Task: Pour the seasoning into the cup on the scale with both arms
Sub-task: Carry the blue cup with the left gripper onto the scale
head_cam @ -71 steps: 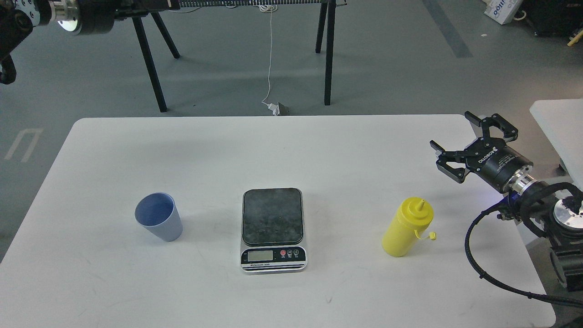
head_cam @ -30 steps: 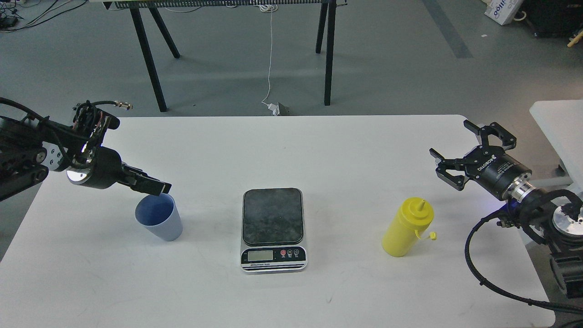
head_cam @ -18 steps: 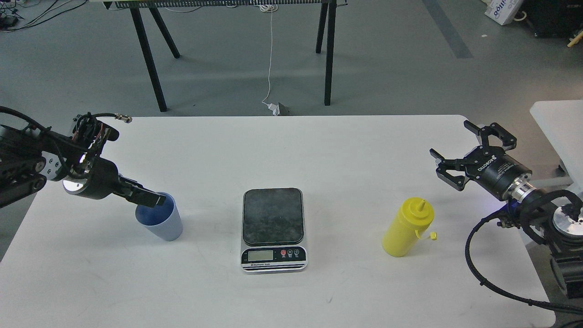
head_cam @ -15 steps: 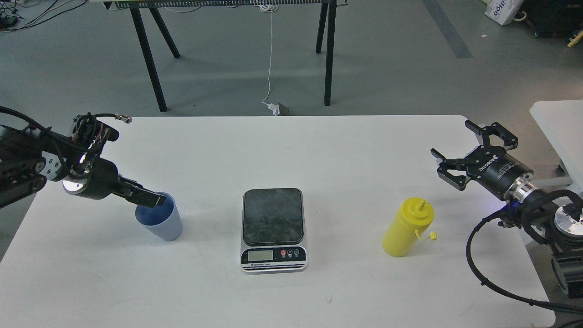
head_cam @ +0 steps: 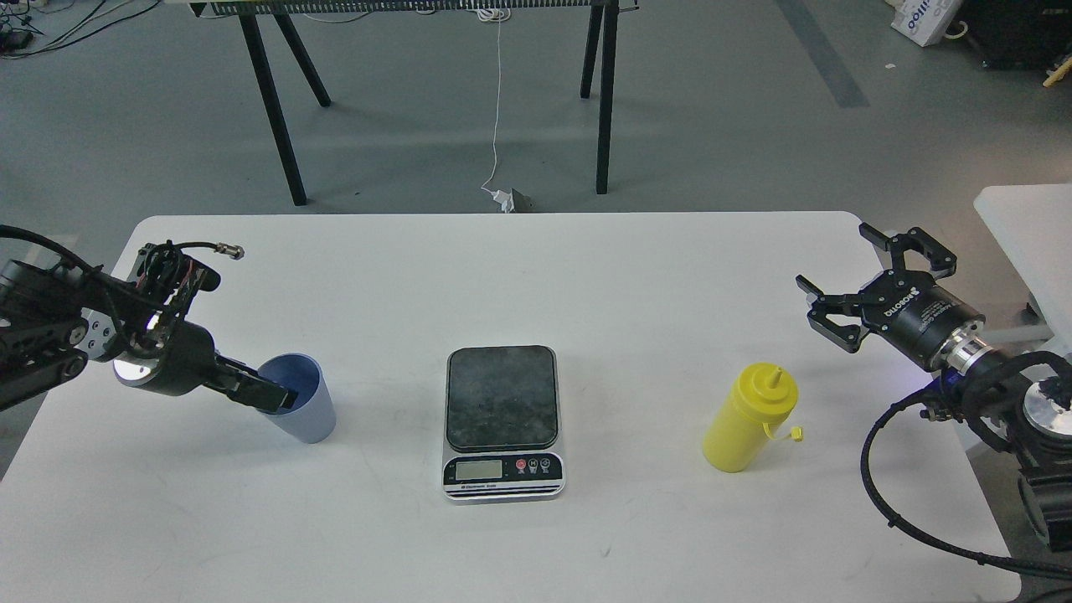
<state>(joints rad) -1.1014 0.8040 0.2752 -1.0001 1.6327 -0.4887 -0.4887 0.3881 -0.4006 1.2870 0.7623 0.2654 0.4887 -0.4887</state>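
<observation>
On table, left end effector overlaps cup rim.

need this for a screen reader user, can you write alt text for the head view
The left gripper reaches into the mouth of a light blue cup standing on a white table, left of an empty kitchen scale. A yellow squeeze bottle stands right of the scale, with the open right gripper hovering beyond it.
</observation>
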